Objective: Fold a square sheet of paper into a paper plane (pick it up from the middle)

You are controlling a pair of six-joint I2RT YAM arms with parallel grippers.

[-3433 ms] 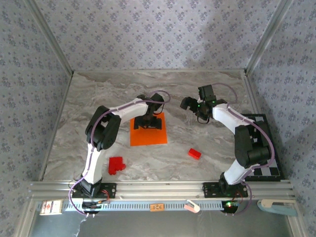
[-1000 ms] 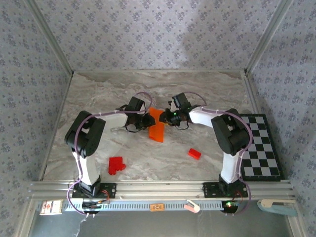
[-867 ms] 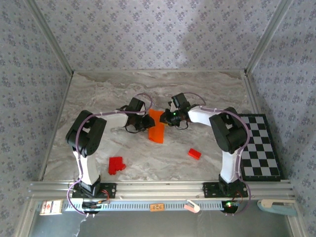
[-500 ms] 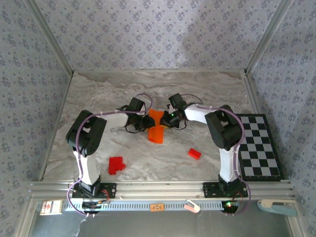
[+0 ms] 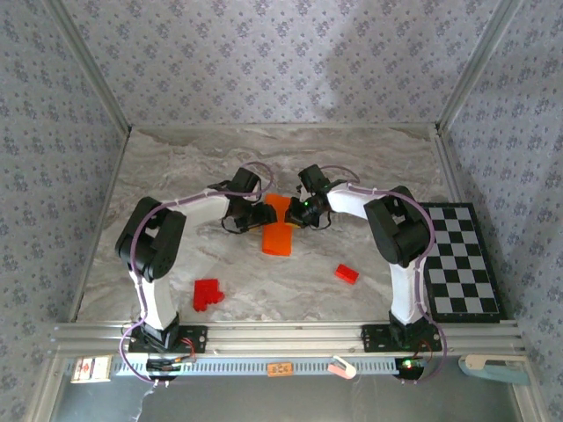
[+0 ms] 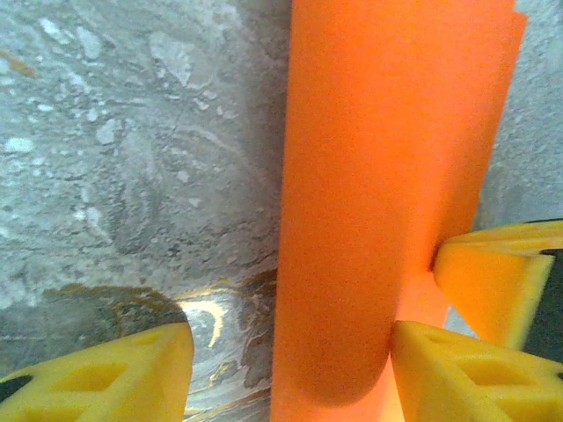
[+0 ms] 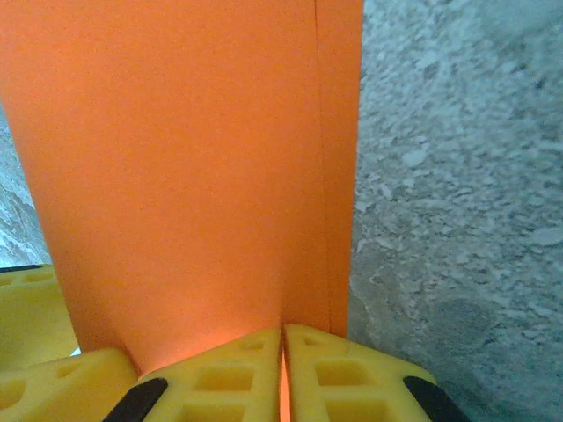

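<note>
The left arm (image 5: 151,239) rises from its base at the near edge, bends at the elbow and runs its forearm low to the right, towards the table's (image 5: 176,176) middle. The left gripper (image 5: 257,216) points right with its jaws well apart. In the left wrist view one yellow finger (image 6: 97,369) sits clear of the paper (image 5: 278,236) and the other lies just beside it, so this gripper has no grip. The paper is at the middle of the table, between the two grippers. It is not flat but bent over into a rounded fold with one half lying over the other; whether its lower edge touches the table I cannot tell. The right gripper (image 5: 298,211) points left, its yellow pads (image 7: 352,374) pressed together with the paper's edge pinched between them. The right arm (image 5: 398,230) mirrors the left, elbow up and forearm reaching left. Towards the near edge lie a cluster of red blocks (image 5: 207,293) on the left and a single red block (image 5: 346,273) right of centre. A chequered board (image 5: 462,264) lies along the right edge.
</note>
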